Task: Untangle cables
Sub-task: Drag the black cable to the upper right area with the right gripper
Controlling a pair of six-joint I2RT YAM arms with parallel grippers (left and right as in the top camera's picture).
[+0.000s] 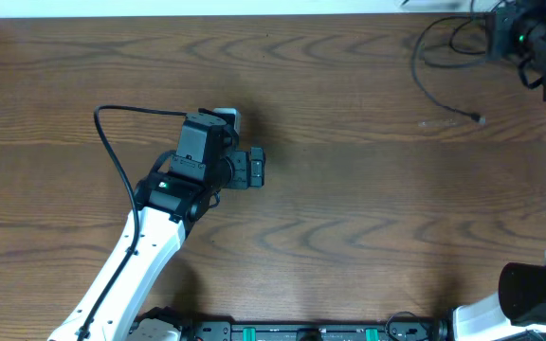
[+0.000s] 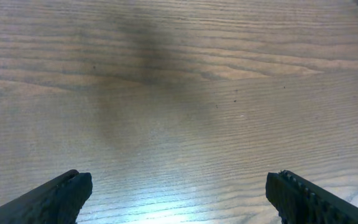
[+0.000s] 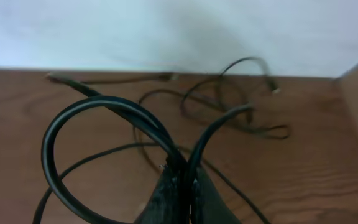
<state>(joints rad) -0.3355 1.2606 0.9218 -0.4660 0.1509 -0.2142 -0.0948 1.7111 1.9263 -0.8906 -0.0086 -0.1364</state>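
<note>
The thin black flexible cables (image 3: 104, 101) lie bunched at the overhead view's upper right. The right gripper (image 3: 182, 180), right there, is pinched closed on one loop. The left gripper (image 2: 179, 190), spread wide and empty, hangs well apart over the brown wooden table (image 2: 185, 93).

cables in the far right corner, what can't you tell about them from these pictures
- Overhead: the cables are thin and the right arm covers where they bunch, so they cannot be counted.
- Right wrist: cables behind the fingers are blurred; plugs and crossings unclear.
- Right wrist: the black loop clamped in the fingers runs off the bottom edge; its ends unseen.
- Left wrist: mostly bare table, just a bit of cable at the top right corner.
</note>
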